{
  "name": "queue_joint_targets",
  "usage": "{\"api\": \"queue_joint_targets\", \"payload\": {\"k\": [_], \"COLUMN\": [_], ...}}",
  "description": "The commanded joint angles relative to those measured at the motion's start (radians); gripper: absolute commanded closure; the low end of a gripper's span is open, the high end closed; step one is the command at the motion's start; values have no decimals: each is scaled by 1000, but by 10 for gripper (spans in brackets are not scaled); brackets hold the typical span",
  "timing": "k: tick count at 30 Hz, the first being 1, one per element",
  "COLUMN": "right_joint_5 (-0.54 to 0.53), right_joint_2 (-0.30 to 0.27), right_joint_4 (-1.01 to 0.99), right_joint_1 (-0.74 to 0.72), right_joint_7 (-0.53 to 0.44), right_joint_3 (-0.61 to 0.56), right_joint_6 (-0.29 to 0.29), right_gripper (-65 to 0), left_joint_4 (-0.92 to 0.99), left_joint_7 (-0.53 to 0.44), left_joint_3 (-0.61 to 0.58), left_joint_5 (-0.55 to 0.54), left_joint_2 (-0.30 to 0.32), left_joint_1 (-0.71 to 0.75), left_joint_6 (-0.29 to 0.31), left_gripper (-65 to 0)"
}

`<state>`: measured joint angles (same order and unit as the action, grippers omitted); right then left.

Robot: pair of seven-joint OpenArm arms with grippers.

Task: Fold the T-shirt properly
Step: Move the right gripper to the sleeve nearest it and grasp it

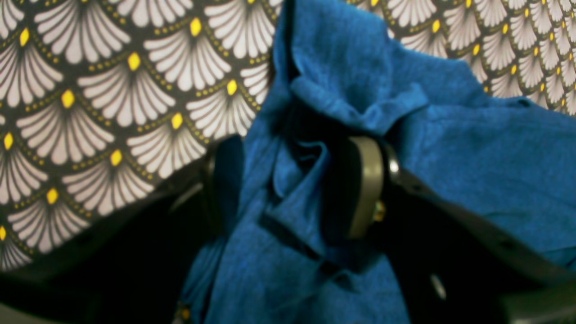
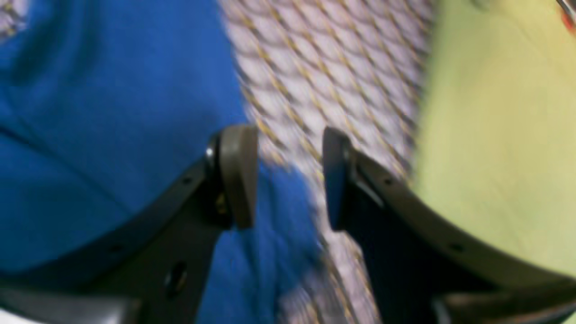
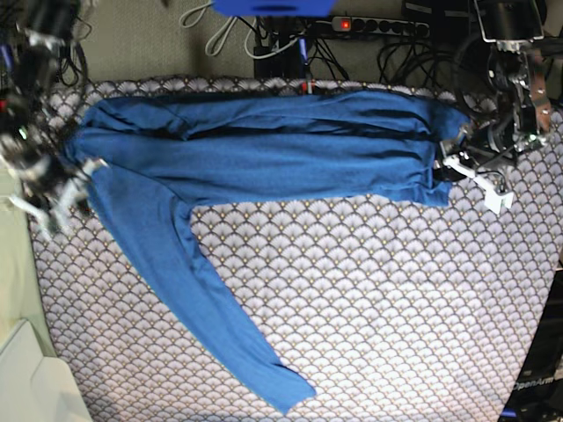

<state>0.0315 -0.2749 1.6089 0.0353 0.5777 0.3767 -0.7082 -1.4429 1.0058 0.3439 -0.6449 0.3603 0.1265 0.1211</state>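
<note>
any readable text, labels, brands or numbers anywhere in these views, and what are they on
"OpenArm": faint lettering, partly cut off, on the dark robot base at the lower right corner of the base view.
T-shirt: plain blue, no print or label showing.
Patterned tablecloth: fan shapes only, no text.
Power strip: any markings too small to read.

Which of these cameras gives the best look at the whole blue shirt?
The base view: it shows the whole T-shirt spread on the patterned table, one long sleeve trailing down. The left wrist view shows only bunched fabric, the right wrist view a blurred blue patch.

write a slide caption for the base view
Blue shirt folded lengthwise on patterned cloth, one sleeve trailing out.
</note>
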Motion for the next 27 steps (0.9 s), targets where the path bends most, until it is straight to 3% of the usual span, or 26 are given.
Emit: {"api": "queue_joint_targets", "payload": {"k": [1,5,10,13,19,27], "right_joint_5": [17,101,207,244,239,239], "right_joint_2": [-22,24,102,121,111,91], "right_joint_4": [-8,-178,-493,-712,-942,-1085], "right_joint_1": [-68,-308,-591,-714,-759,-757], "right_joint_7": [0,49,41,-43,-269,-422], "right_joint_3": [-28,-164,-173,-169,-175,-170], "right_joint_6": [10,10,10,10,10,10], "right_gripper": [-252,-252,-249,-248,-248,-248], "left_joint_4": [-2,-2,6,1,-3,-3], "left_joint_7": [34,35,32,25,23,23], "left_joint_3": [2,2,2,2,2,4], "left_joint_5": [23,23,23,23,23,23], "left_joint_2": [19,23,23,18,18,21], "left_joint_1": [5,6,6,6,5,3], "left_joint_6": [-14,-14,-14,-14,-14,-14], "left_gripper": [-337,-337,-337,-337,-337,-337]}}
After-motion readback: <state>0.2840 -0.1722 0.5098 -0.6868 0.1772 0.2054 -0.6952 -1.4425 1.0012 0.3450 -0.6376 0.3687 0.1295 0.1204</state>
